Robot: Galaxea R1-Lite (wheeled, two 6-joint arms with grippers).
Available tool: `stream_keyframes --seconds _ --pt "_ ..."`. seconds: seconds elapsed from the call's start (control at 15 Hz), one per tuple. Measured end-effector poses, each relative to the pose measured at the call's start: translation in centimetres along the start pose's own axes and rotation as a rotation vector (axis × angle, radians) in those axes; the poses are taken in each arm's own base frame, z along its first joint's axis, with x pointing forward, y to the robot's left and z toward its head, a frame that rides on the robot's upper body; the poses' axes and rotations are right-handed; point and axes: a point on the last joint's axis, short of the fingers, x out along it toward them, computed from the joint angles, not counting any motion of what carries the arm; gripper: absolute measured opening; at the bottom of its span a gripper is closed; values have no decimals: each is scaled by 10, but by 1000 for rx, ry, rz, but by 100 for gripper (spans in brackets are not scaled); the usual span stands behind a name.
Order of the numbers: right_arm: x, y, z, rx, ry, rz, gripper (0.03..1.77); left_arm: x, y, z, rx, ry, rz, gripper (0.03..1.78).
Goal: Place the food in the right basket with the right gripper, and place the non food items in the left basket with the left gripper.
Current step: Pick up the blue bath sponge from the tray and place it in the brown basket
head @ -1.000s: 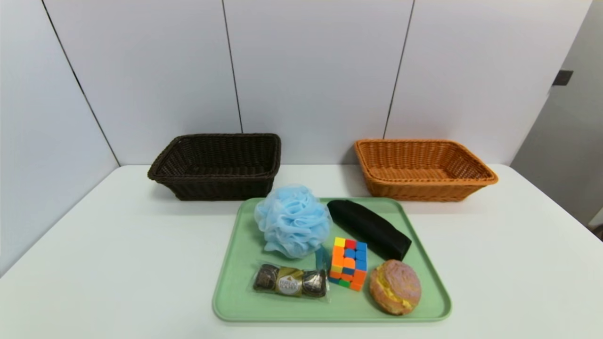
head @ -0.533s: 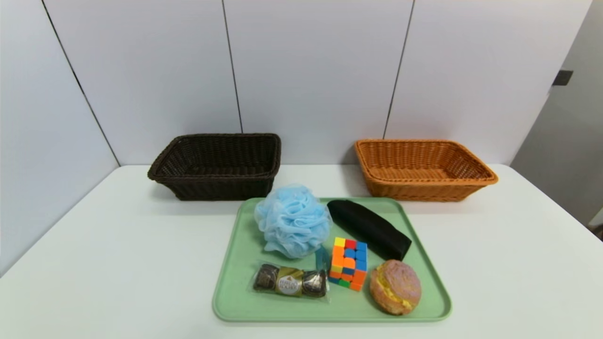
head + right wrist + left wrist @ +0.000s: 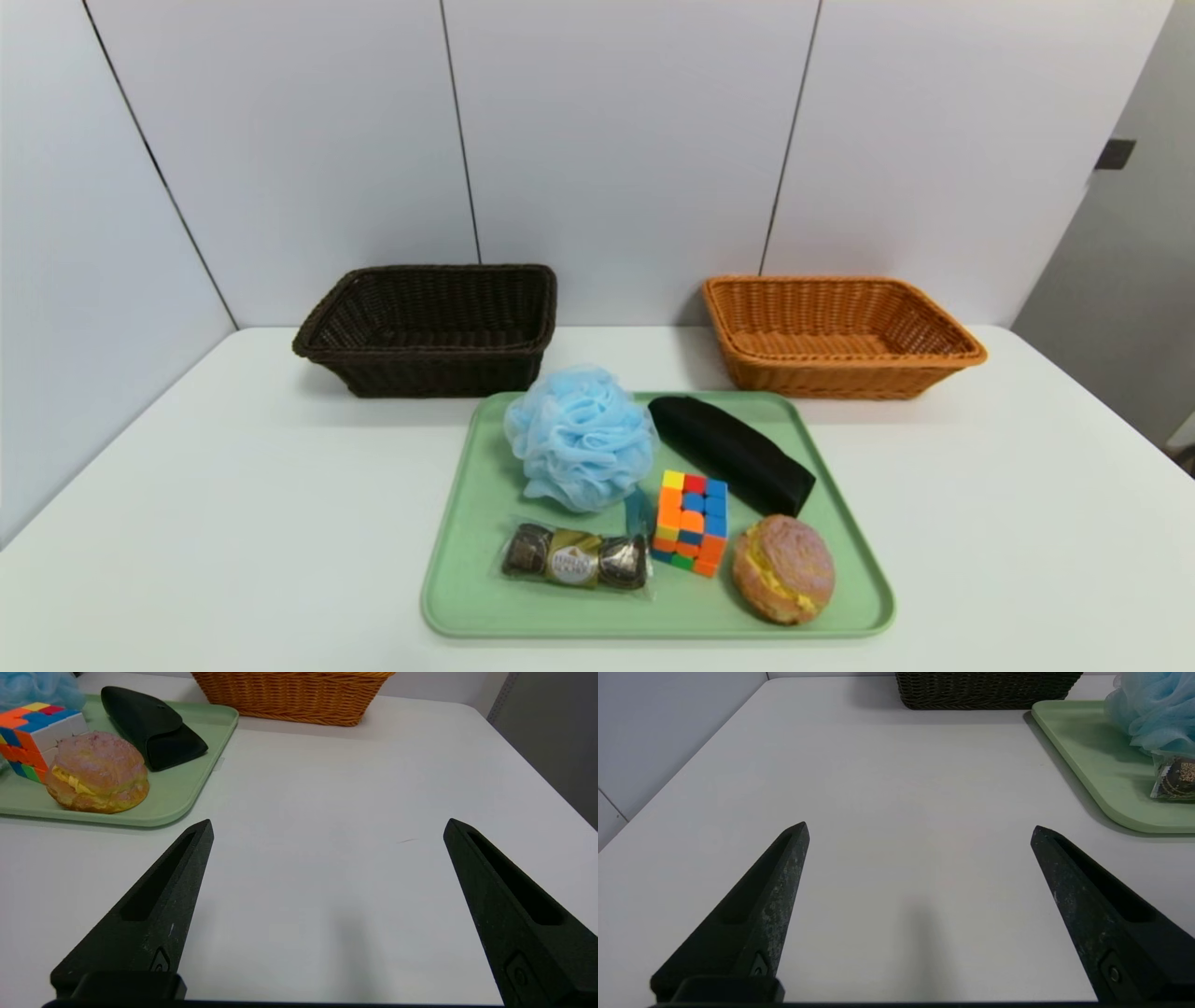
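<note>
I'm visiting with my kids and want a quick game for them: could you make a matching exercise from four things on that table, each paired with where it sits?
Things:
1. bath pouf
2. bun
3. chocolate pack
4. dark brown basket

Places:
A. near right corner of the green tray
B. on the table behind the tray, to the left
C. far left part of the tray
D. near left part of the tray

Right pairs: 1-C, 2-A, 3-D, 4-B
</note>
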Motion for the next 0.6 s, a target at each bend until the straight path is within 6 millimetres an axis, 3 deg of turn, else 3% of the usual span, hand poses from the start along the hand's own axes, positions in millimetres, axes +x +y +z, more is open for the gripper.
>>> stream_keyframes --seconds 0.33,0.6 --pt "-2 0 3 -44 5 12 170 -2 0 2 -1 25 7 169" --pt "-17 -2 34 -39 6 26 170 -18 0 23 -4 107 8 169"
